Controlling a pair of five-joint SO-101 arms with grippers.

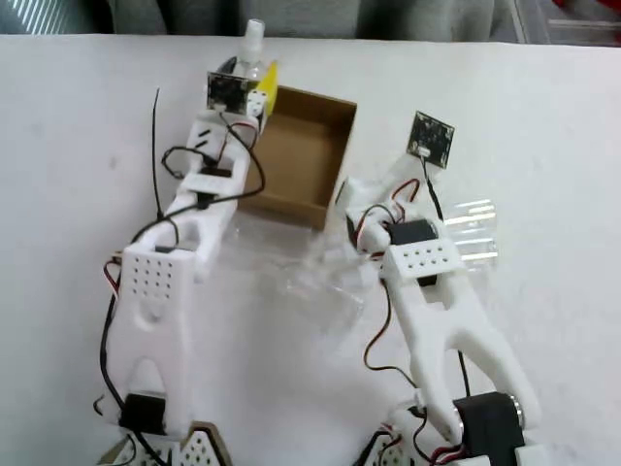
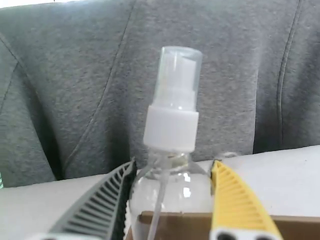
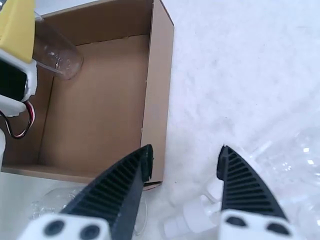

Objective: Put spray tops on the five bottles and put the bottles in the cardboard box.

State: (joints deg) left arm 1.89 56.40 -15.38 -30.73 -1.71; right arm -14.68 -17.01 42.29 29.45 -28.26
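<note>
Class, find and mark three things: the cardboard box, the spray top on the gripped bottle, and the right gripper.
cardboard box [image 1: 303,146]: high view, bare inner floor.
spray top [image 2: 171,131]: left wrist view, white collar above the bottle [image 2: 170,185].
right gripper [image 3: 185,152]: right wrist view, midway between its open fingertips.

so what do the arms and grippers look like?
Left arm and right arm: white plastic, hole-grid panels, black servos, red and black wires. Left gripper: one grey ribbed finger, one yellow. Right gripper: two black ribbed fingers on white bases.
</note>
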